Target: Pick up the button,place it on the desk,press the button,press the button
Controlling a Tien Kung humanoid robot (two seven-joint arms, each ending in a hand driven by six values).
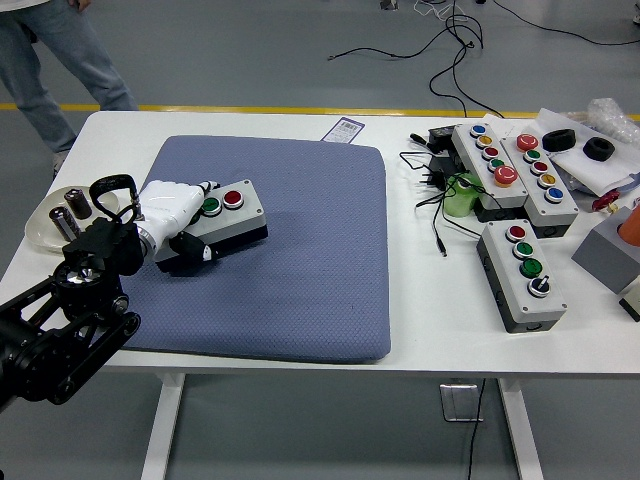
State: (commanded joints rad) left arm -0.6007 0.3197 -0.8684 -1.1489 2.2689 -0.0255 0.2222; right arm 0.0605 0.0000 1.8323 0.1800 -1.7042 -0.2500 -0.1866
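Note:
A small grey button box [232, 213] with green and red buttons lies over the left part of the blue-grey mat [300, 270]. My left hand [180, 222], white with dark fingers, is shut on the box's left end, fingers wrapped under and beside it. The black left arm [70, 320] comes in from the lower left corner. The right arm does not show.
A white dish [40, 225] with small cylinders sits at the table's left edge. Several larger button boxes [520, 272], cables and a green object [462, 195] crowd the right side. A person's legs [50, 50] stand at the top left.

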